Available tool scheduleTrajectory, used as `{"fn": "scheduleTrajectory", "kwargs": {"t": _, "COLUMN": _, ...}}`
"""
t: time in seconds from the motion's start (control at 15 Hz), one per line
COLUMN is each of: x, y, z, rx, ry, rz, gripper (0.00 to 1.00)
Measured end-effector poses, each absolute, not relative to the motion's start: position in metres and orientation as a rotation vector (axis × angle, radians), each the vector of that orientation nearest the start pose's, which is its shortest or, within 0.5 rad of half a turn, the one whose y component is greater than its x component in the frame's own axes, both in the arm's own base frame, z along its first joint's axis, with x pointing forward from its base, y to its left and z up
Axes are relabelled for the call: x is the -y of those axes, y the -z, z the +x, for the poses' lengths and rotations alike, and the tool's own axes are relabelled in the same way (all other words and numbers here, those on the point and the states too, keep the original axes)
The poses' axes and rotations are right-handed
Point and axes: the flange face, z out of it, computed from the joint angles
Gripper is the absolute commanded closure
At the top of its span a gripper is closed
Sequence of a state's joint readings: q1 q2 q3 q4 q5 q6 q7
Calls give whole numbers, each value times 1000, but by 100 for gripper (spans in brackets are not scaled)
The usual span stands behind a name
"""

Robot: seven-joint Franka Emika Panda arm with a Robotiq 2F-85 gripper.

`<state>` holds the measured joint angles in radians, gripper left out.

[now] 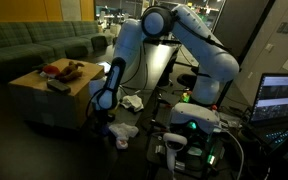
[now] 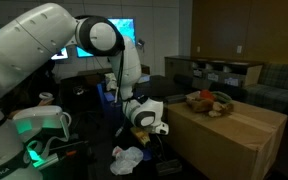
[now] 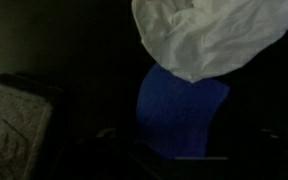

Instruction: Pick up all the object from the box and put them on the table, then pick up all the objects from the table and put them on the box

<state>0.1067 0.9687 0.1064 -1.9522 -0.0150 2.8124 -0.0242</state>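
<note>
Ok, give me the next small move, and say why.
Probably lower the gripper onto the blue cloth. The jaws stand open and hold nothing, and in the wrist view the blue cloth lies just ahead of them, next to the white cloth. Small items already sit on the box, so the cloths seem to be part of what is left.

Arm (image 1: 126, 50) bent downward, gripper (image 2: 152, 132) low — spread wide
</note>
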Motion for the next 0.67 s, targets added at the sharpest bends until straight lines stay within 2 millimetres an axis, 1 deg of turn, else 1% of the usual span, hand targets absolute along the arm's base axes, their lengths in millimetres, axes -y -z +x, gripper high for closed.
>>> {"fn": "scheduleTrajectory", "kwargs": {"t": 0.13, "x": -123, "y": 30, "z": 537, "rx": 319, "ry": -172, "rz": -3044, "gripper": 0}}
{"fn": "scheduleTrajectory", "kwargs": {"t": 0.2, "x": -123, "y": 31, "z": 538, "rx": 318, "ry": -172, "rz": -3043, "gripper": 2}}
{"fn": "scheduleTrajectory", "kwargs": {"t": 0.27, "x": -123, "y": 31, "z": 538, "rx": 317, "ry": -171, "rz": -3043, "gripper": 21}}
{"fn": "scheduleTrajectory", "kwargs": {"t": 0.33, "x": -123, "y": 31, "z": 539, "rx": 317, "ry": -170, "rz": -3044, "gripper": 27}}
{"fn": "scheduleTrajectory", "kwargs": {"t": 0.4, "x": -123, "y": 31, "z": 540, "rx": 316, "ry": -168, "rz": -3044, "gripper": 27}}
{"fn": "scheduleTrajectory", "kwargs": {"t": 0.53, "x": -122, "y": 30, "z": 541, "rx": 314, "ry": -164, "rz": -3044, "gripper": 42}}
{"fn": "scheduleTrajectory", "kwargs": {"t": 0.6, "x": -121, "y": 29, "z": 543, "rx": 311, "ry": -162, "rz": -3044, "gripper": 51}}
{"fn": "scheduleTrajectory", "kwargs": {"t": 0.67, "x": -120, "y": 29, "z": 544, "rx": 307, "ry": -161, "rz": -3044, "gripper": 58}}
